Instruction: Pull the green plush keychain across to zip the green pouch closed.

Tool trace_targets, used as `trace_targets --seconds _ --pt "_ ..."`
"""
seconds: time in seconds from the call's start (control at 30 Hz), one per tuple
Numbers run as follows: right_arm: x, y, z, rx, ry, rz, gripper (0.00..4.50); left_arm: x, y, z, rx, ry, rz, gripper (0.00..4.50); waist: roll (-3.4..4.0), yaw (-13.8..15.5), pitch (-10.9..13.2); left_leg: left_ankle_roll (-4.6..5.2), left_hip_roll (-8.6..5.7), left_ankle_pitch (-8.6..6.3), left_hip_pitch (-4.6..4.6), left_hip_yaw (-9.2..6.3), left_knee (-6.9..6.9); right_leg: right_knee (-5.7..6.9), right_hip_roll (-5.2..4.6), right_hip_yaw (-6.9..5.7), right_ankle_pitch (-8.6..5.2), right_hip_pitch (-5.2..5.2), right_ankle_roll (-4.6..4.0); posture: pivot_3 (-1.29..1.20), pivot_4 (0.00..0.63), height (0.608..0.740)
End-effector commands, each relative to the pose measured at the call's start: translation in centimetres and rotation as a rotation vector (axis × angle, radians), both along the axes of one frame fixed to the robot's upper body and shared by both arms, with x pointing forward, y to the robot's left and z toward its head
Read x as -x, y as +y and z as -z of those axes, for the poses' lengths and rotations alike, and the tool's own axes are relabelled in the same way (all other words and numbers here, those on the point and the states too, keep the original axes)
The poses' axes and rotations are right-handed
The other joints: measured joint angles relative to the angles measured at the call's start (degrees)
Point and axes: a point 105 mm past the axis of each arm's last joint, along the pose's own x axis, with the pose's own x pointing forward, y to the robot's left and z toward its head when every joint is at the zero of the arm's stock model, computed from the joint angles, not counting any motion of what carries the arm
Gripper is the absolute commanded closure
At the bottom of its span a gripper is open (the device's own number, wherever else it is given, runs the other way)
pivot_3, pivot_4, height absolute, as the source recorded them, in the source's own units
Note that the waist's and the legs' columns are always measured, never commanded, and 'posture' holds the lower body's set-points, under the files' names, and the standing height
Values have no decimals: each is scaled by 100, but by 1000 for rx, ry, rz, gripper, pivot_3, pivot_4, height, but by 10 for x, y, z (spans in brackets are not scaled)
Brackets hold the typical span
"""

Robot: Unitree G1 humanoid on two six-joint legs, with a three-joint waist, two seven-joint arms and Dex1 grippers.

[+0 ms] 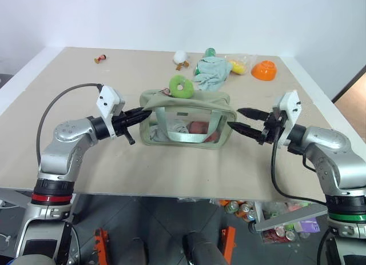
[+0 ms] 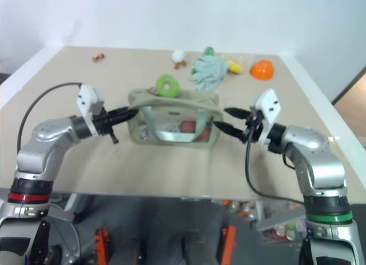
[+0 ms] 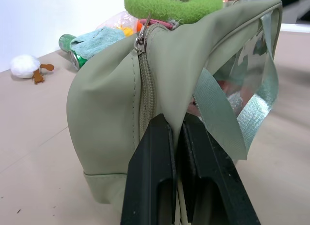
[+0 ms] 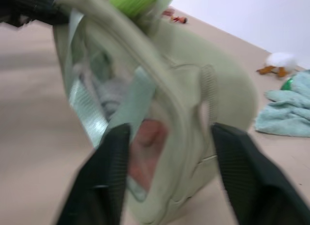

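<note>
Fingers of the left gripper pinch the boxy olive fabric pouch's left end; right fingers gape empty (beside its right end). Lime fuzzy ring keychain sits atop: grasp it, pull steadily.
</note>
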Motion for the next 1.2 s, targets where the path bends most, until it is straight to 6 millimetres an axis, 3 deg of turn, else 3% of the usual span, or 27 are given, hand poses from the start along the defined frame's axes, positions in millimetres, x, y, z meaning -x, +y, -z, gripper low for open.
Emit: trace_targets --seconds 0.03,0.13,0.23,0.37,0.43,0.63,0.83,0.93,1.2 --pt "0 -12 -60 -87 -121 47 478 1 2 -6 -26 -37 -10 4500 2 -1 1 0 0 0 0 -1 0 -1 0 -2 0 0 0 0 150 740" --pt "-8 -3 -91 -181 -153 64 478 1 2 -6 -28 -38 -14 4500 18 -25 11 1 2 0 4 1 -5 -1 2 0 2 -3 -2 0 150 740" --pt "-23 33 -101 -213 -118 48 478 1 1 -2 -34 -37 -15 4500 22 -53 11 1 7 0 8 -3 -8 -1 9 -2 2 -2 -5 0 150 740" --pt "-38 89 -86 -194 16 -12 478 3 -6 -1 -26 -42 2 4500 26 -36 10 1 8 0 2 -7 -11 -1 8 -7 0 -4 -7 0 150 740" --pt "-45 105 -76 -155 54 -5 478 5 -9 -2 -23 -45 11 4500 26 0 10 2 6 -1 -12 -7 -11 -4 4 -8 -1 -12 -4 0 150 740" --pt "-50 118 -69 -123 122 -10 478 8 -10 -3 -21 -51 11 4500 27 50 9 1 -17 0 -100 -28 2 -5 -31 -35 14 -75 -23 0 150 740" --pt "-47 123 -50 -89 201 -17 478 10 -9 0 -26 -50 5 4500 28 44 9 7 -19 -4 -105 -51 -5 -6 -33 -62 11 -76 -23 0 150 740" --pt "-40 127 -44 -61 232 -50 1236 9 -9 0 -25 -50 1 4500 28 41 9 7 -16 -4 -105 -58 -5 -6 -29 -70 12 -75 -27 0 150 740" --pt "-36 130 -42 -45 225 -72 4013 5 -7 -2 -24 -59 -19 4500 28 23 9 9 -14 -2 -105 -62 1 -5 -26 -74 13 -73 -27 0 150 740"
